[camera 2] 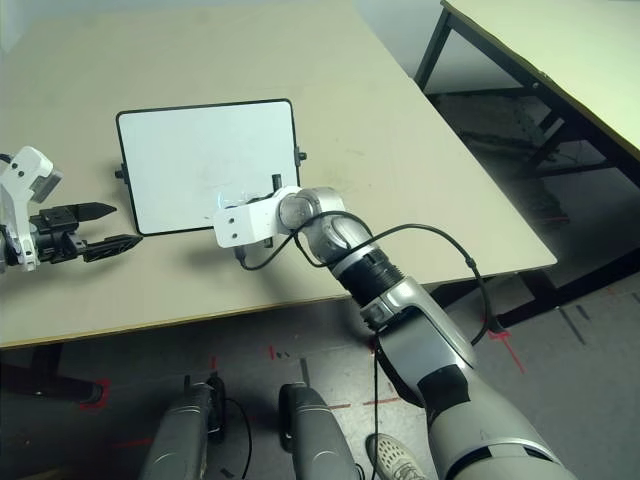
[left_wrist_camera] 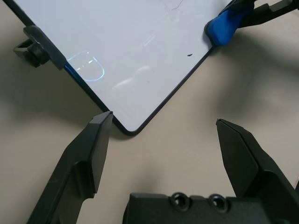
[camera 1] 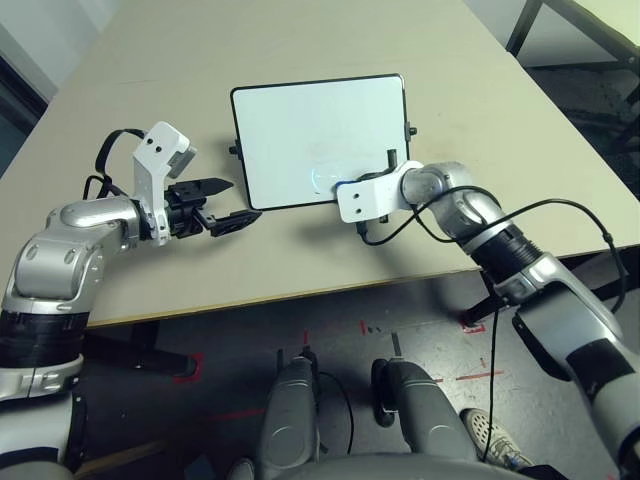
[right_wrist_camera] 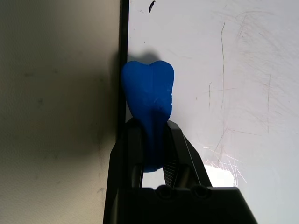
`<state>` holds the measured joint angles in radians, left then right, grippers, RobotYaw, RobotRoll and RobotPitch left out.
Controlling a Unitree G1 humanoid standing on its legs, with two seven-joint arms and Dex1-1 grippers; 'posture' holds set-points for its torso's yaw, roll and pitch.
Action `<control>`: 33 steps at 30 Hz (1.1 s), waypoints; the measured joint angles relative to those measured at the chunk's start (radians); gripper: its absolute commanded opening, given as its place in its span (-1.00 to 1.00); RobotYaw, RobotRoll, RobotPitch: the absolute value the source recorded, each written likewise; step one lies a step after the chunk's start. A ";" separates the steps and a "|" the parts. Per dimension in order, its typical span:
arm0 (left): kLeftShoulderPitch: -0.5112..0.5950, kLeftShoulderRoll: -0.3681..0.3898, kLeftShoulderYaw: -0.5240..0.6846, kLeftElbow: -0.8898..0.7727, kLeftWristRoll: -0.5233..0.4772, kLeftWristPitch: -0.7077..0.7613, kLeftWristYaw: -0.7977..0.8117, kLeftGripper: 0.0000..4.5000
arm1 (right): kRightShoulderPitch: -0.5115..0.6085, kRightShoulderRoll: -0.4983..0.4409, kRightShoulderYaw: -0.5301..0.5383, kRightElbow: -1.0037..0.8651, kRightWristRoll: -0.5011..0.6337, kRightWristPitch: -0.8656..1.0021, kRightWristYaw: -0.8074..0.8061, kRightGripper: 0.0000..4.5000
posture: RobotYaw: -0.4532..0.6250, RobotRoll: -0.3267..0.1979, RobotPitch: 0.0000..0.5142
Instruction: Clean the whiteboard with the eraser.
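Where the blue eraser point(right_wrist_camera: 149, 100) meets the whiteboard point(camera 1: 300, 130), it sits at the board's near edge, right beside the thin black frame, pinched between the two black fingers of the right gripper point(right_wrist_camera: 152, 154), whose pads squeeze its lower half so that the free end bulges out in two lobes. On the head views the eraser itself is hidden behind the gripper's white housing, at about five o'clock on the board. Faint thin scratches or leftover lines, hard to tell which, run over the white surface near the eraser, and one small dark fleck lies close to the frame. The whiteboard lies flat near the middle of the beige table point(camera 1: 480, 110), with small black knobs on its left and right sides. At about eight o'clock from the board, the left gripper point(left_wrist_camera: 163, 135) hovers over bare tabletop just off the rounded near-left corner, its fingers spread wide and holding nothing.
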<state>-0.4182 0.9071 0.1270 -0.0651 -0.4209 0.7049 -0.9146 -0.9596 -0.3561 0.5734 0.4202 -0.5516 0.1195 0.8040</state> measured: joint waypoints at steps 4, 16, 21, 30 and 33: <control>-0.002 -0.001 -0.005 0.000 0.000 0.000 0.001 1.00 | -0.009 0.044 -0.001 0.013 -0.005 0.020 0.000 -0.77 | -0.15 0.25 -0.20; 0.051 -0.001 0.017 -0.067 -0.013 0.035 0.030 1.00 | -0.085 0.197 0.002 0.169 -0.009 -0.021 -0.031 -0.77 | -0.05 0.25 -0.18; 0.061 -0.001 0.035 -0.098 -0.024 0.056 0.043 1.00 | -0.108 0.251 0.003 0.219 -0.013 -0.040 -0.053 -0.77 | -0.03 0.25 -0.17; 0.072 -0.001 0.043 -0.125 -0.026 0.075 0.057 1.00 | -0.170 0.345 0.004 0.307 -0.014 -0.068 -0.093 -0.77 | -0.05 0.25 -0.18; 0.069 -0.001 0.043 -0.125 -0.028 0.079 0.058 1.00 | -0.176 0.364 0.004 0.316 -0.013 -0.072 -0.102 -0.77 | -0.04 0.25 -0.18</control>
<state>-0.3488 0.9062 0.1703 -0.1899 -0.4486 0.7836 -0.8568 -1.1352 0.0084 0.5774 0.7358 -0.5648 0.0472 0.7025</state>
